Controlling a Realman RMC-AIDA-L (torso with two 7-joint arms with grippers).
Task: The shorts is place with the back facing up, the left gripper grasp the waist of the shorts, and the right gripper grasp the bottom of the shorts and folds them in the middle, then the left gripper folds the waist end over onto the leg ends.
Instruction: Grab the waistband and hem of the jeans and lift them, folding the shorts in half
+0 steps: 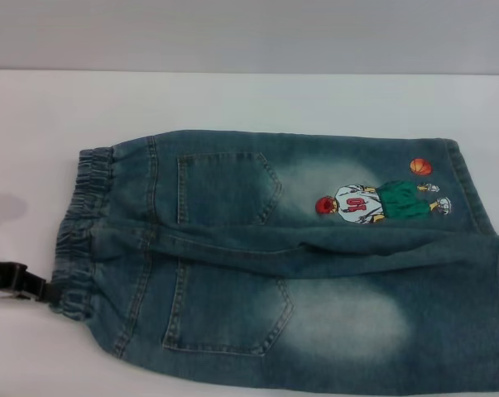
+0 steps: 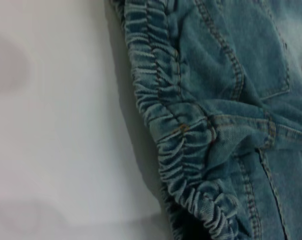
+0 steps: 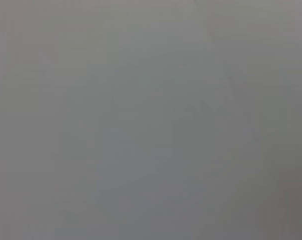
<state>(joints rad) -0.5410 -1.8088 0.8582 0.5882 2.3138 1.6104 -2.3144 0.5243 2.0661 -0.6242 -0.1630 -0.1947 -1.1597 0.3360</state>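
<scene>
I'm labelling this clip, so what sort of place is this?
Probably a lab-style test bench for robot cloth folding: a plain white table against a bare wall, only denim shorts laid flat, and the left gripper at their waist.

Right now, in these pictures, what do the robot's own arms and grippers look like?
Only the left gripper shows, in the head view at the left edge by the waist of the shorts: a slim, matte black part with a small pale metallic patch on it. No cables or markings are visible, and its arm is out of frame. The right gripper appears in no view; the right wrist view shows only plain grey.
</scene>
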